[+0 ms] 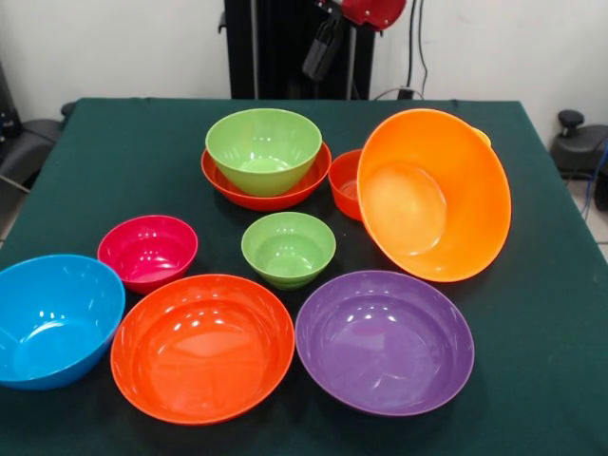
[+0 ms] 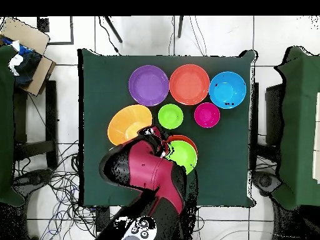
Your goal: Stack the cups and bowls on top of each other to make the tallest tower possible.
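At the table's far side a lime green bowl sits nested in a wide red-orange bowl. To its right a large orange bowl is tipped on its side and leans on a small red-orange bowl. A yellow-orange sliver peeks from behind the orange rim; no cup shows plainly. My gripper hangs high above the table, clear of every bowl. From overhead the red arm covers it.
Loose bowls stand upright nearer the front: small lime green, magenta, blue, large red-orange, purple. Dark green table.
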Controlling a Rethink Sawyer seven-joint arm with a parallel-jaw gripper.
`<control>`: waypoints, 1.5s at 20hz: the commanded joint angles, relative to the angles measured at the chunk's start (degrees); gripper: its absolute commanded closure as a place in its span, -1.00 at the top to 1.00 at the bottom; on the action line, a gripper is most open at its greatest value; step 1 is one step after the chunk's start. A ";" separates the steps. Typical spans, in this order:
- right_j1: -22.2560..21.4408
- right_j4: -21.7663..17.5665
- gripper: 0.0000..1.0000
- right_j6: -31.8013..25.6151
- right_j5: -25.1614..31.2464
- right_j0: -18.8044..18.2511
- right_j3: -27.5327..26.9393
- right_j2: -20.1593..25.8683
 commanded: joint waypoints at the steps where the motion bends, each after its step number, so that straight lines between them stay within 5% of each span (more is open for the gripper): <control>1: 0.08 -5.21 -1.00 -2.36 1.00 -1.74 3.06 7.78; 13: -1.36 -10.32 -1.00 -1.72 1.52 1.32 2.87 1.83; 20: -1.88 -11.59 -1.00 -2.62 3.62 0.31 1.65 3.01; 24: -4.12 -10.65 -1.00 -5.50 6.82 -4.35 2.94 9.33; 30: -1.45 -8.75 -1.00 -3.08 8.21 -5.96 2.08 12.22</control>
